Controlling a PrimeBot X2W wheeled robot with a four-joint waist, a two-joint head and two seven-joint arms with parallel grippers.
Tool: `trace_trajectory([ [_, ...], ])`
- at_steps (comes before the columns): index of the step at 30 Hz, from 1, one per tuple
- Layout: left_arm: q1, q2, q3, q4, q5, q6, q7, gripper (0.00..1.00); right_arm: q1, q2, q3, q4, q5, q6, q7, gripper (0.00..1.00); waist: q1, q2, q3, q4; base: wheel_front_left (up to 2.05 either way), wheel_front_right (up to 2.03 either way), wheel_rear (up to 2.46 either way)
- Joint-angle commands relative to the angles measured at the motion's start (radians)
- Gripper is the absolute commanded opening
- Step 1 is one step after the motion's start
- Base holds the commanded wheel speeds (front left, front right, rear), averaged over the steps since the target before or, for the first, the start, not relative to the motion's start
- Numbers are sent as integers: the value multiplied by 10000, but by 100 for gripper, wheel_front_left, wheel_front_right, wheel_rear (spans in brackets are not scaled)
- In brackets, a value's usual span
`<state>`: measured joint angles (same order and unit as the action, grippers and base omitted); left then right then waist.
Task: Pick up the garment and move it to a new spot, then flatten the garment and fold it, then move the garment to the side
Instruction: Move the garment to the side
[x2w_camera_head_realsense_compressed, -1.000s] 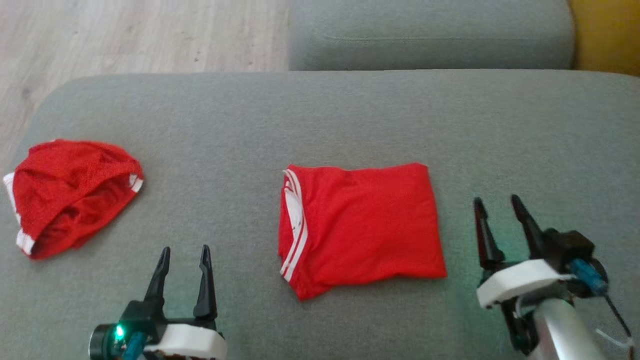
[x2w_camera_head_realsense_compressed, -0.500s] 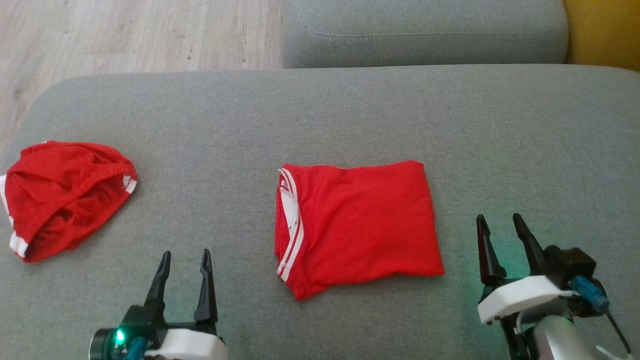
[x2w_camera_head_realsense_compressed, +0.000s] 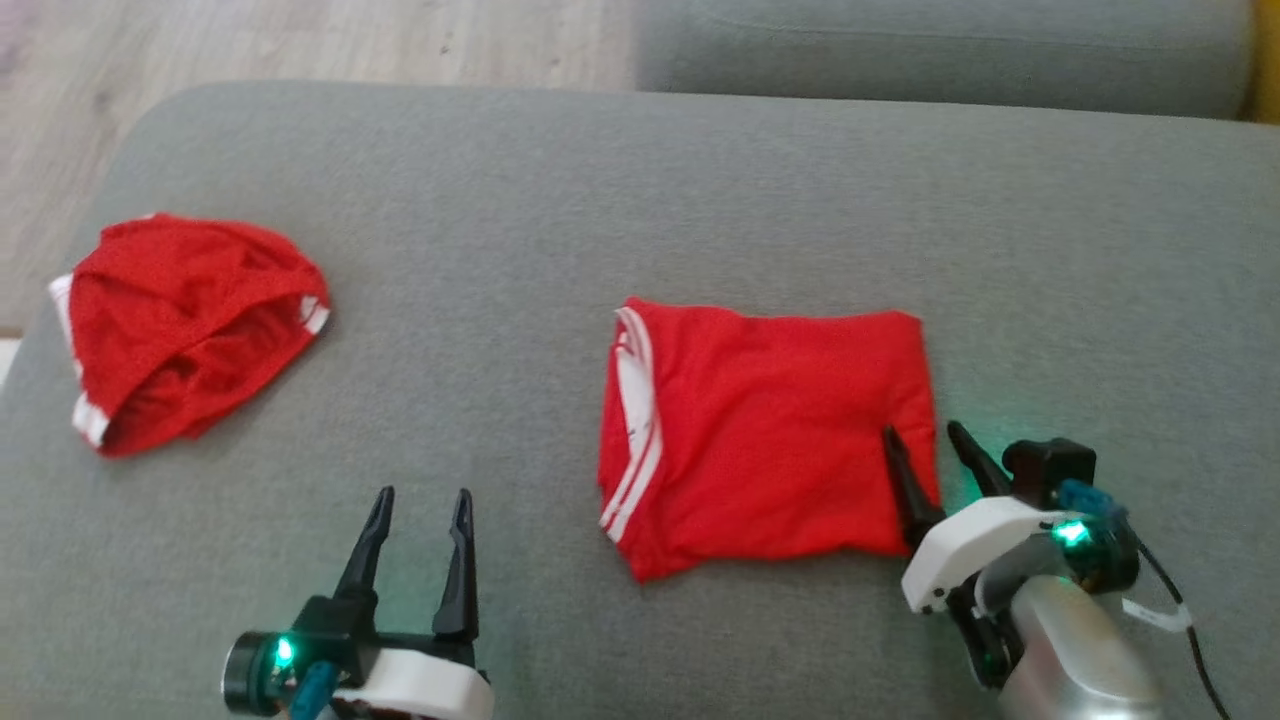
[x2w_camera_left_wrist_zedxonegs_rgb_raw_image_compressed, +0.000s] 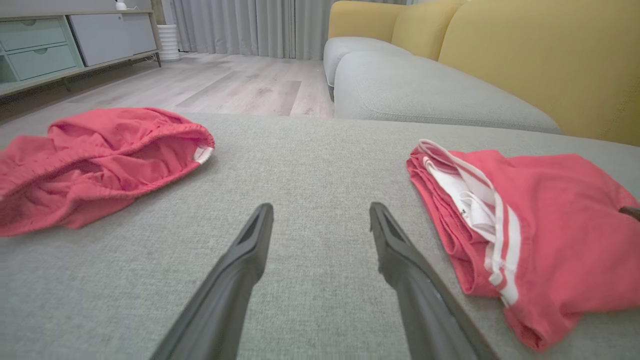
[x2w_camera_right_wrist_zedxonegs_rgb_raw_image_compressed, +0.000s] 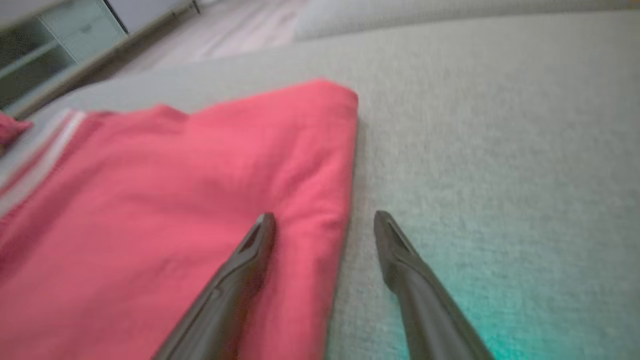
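Note:
A red garment (x2w_camera_head_realsense_compressed: 765, 440) with white stripes lies folded in a rectangle at the middle of the grey cushion (x2w_camera_head_realsense_compressed: 600, 200). My right gripper (x2w_camera_head_realsense_compressed: 920, 430) stands open astride its right edge, the left finger over the red cloth and the right finger over bare cushion. The right wrist view shows that same edge of the garment (x2w_camera_right_wrist_zedxonegs_rgb_raw_image_compressed: 175, 200) running between the fingers of the right gripper (x2w_camera_right_wrist_zedxonegs_rgb_raw_image_compressed: 325, 215). My left gripper (x2w_camera_head_realsense_compressed: 424, 493) is open and holds nothing, low over the cushion to the left of the garment (x2w_camera_left_wrist_zedxonegs_rgb_raw_image_compressed: 545, 215). In its own wrist view the left gripper (x2w_camera_left_wrist_zedxonegs_rgb_raw_image_compressed: 321, 207) points at bare fabric.
A second red garment (x2w_camera_head_realsense_compressed: 185, 325) lies crumpled near the cushion's left edge, with wooden floor (x2w_camera_head_realsense_compressed: 300, 40) beyond it. Another grey seat cushion (x2w_camera_head_realsense_compressed: 940, 55) adjoins at the far side. A yellow sofa back (x2w_camera_left_wrist_zedxonegs_rgb_raw_image_compressed: 525, 50) and a cabinet (x2w_camera_left_wrist_zedxonegs_rgb_raw_image_compressed: 50, 45) stand further off.
The head camera has shifted, so the whole scene sits further right. My right gripper has moved left, from the bare cushion beside the garment to astride its right edge. The left gripper has stayed put.

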<state>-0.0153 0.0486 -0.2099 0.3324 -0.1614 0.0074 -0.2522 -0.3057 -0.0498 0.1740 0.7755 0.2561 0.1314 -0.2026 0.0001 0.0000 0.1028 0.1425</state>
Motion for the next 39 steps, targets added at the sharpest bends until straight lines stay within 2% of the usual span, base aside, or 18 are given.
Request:
trace_trajectory([
  [1,-388,16,191,-243,-16,-40,-95,100,-377,-5,25,372,-300,-7,159,100,-1,0,167,283,0,0,0],
  [3,-408,16,155,-229,-41,-28,-95,100,-535,-5,71,875,-225,-7,261,100,-1,0,202,383,0,0,0],
  [4,-411,16,162,-233,-60,-13,-95,100,-590,-5,211,1047,-201,-7,256,33,-1,0,220,398,0,0,0],
  [5,-411,16,180,-240,-67,0,-95,100,-626,-5,339,1178,-85,-7,228,0,-1,0,236,385,0,0,0],
  [8,-370,16,321,-235,-22,-25,-95,100,-806,-5,498,1406,40,-7,-249,0,-1,0,203,4,0,0,0],
  [11,-352,16,379,-247,37,-106,-95,100,-939,-5,458,1402,23,-7,-474,0,-1,0,116,-653,0,0,0],
  [17,-473,16,283,-342,-63,-182,-95,100,-987,-5,320,1241,17,-7,-581,0,-1,0,89,-2625,0,0,0],
  [24,-759,16,113,-321,-175,-170,-95,100,-778,-5,377,473,-8,-7,-589,0,-1,0,292,-5013,0,0,0],
  [25,-759,16,113,-321,-175,-170,-95,100,-778,-5,377,473,-8,-7,-589,0,-1,0,292,-5013,0,0,0],
  [28,-886,16,36,-289,-180,-178,-95,100,-638,-5,465,196,-27,-7,-590,0,-1,0,404,-5666,0,0,0],
  [31,-1034,16,-49,-241,-167,-208,-95,100,-578,-5,406,-22,-108,-7,-590,0,-1,0,535,-6016,0,0,0],
  [35,-1123,16,-106,-227,-89,-220,-95,100,-784,-5,373,-197,-425,-7,-591,0,-1,0,750,-6186,0,0,0],
  [39,-1212,16,-60,-133,124,-317,-95,100,-1490,-5,282,-192,-815,-7,-591,0,-1,0,1068,-6062,0,0,0],
])
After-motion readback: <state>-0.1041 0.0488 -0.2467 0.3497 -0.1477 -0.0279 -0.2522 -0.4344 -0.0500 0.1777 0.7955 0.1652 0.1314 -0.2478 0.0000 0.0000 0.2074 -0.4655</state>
